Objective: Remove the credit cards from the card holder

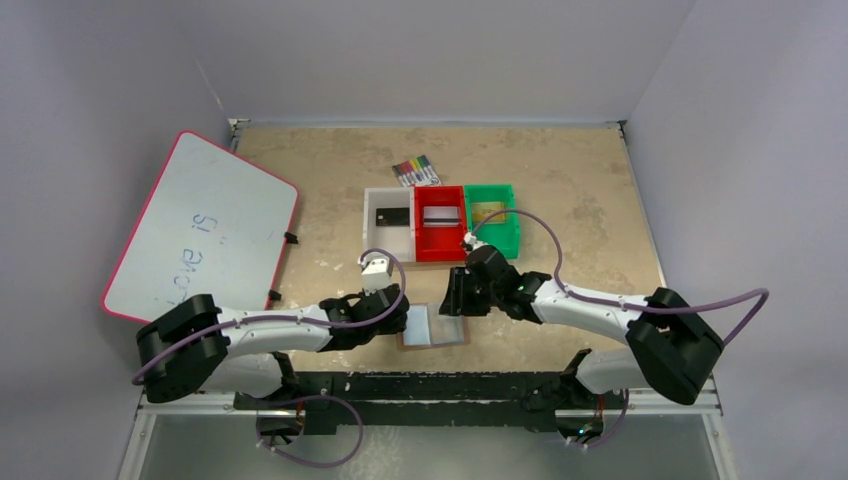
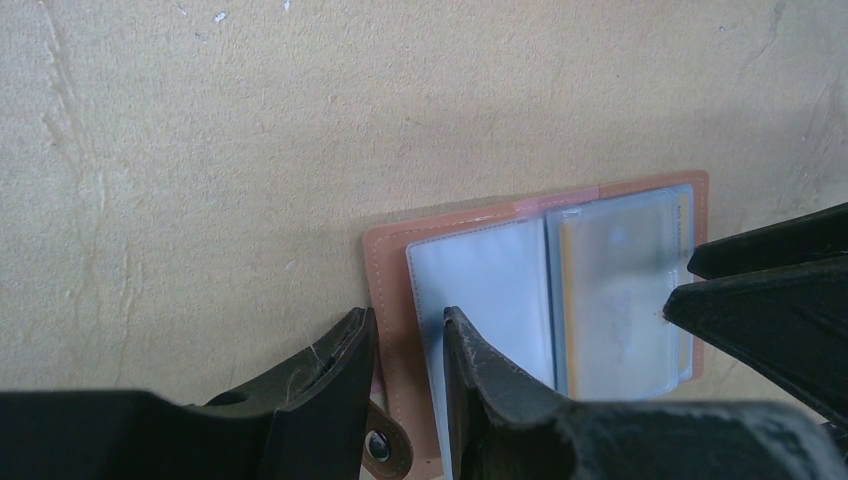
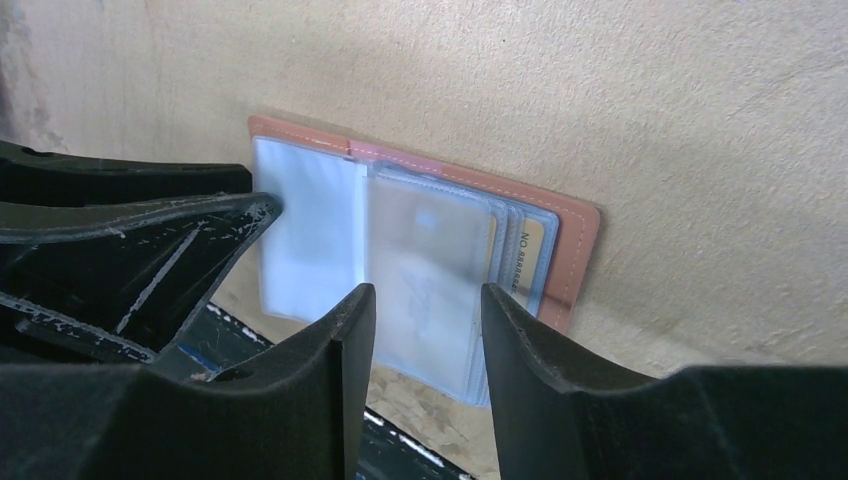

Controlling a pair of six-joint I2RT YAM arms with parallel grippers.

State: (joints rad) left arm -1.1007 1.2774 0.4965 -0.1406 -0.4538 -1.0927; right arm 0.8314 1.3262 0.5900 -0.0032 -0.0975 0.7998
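The tan card holder (image 1: 433, 327) lies open near the table's front edge, its clear pockets facing up. My left gripper (image 1: 400, 318) is open astride the holder's left border (image 2: 385, 300): one fingertip is on the table, the other on the left pocket (image 2: 480, 280). My right gripper (image 3: 425, 295) is open over the right stack of pockets (image 3: 430, 260), nothing pinched. A gold credit card (image 3: 530, 255) shows inside that stack. Three more credit cards lie in the bins: black (image 1: 391, 215), silver (image 1: 441, 217) and gold (image 1: 487, 210).
White (image 1: 372, 238), red (image 1: 440, 250) and green (image 1: 500, 238) bins stand in a row behind the holder. A pack of coloured markers (image 1: 415, 170) lies beyond them. A red-rimmed whiteboard (image 1: 200, 225) fills the left side. The table's dark front rail (image 3: 410, 445) is just in front of the holder.
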